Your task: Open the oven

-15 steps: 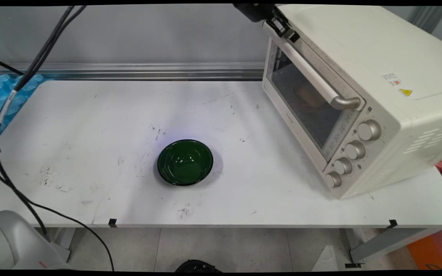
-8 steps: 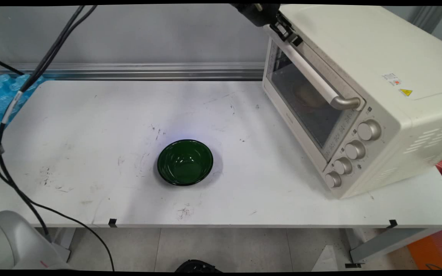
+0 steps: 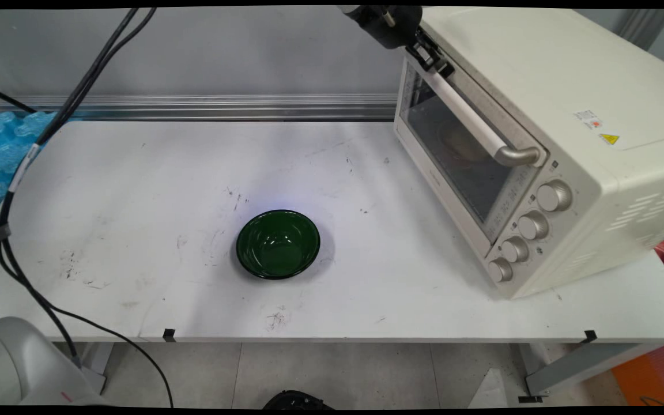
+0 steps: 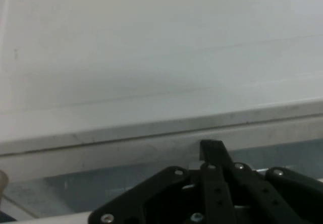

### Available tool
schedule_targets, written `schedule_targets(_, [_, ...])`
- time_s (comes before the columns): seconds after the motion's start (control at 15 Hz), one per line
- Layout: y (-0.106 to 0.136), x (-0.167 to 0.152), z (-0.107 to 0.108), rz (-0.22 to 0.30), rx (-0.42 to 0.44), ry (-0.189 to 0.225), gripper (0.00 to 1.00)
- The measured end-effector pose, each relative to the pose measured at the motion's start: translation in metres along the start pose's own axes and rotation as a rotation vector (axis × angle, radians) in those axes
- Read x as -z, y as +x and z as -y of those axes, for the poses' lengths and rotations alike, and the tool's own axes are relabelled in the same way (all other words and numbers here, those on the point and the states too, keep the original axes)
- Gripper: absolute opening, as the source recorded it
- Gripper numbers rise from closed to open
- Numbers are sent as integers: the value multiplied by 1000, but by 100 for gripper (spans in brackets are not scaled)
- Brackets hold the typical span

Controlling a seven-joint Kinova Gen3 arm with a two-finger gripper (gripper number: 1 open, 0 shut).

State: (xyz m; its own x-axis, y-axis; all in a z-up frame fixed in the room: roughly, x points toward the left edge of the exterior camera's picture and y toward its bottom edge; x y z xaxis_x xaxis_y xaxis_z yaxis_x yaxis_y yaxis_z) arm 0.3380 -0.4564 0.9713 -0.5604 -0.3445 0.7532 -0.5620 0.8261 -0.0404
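claw (image 3: 433, 57) at far end of toaster oven's (image 3: 539, 150) door handle (image 3: 470, 118), top of door; grip: cannot tell | main view alone: green bowl (image 3: 278, 244) mid-surface (image 3: 136, 230), well apart from oven | hand view: only oven's top edge, close up

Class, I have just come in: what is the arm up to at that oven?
The gripper is at the far end of the toaster oven's door handle, at the top of the door, which looks only slightly ajar. A green bowl sits empty mid-table, untouched.
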Motion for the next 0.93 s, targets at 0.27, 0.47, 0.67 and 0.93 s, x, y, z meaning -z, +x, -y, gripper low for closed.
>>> schedule_targets(0.27, [-8, 3, -2, 22, 0, -3, 0])
schedule_targets(0.47, [-17, 8, -3, 45, 3, -6, 0])
schedule_targets(0.67, [-26, 15, -5, 68, 4, -8, 0])
schedule_targets(0.93, [-41, 24, -8, 106, 4, -15, 0])
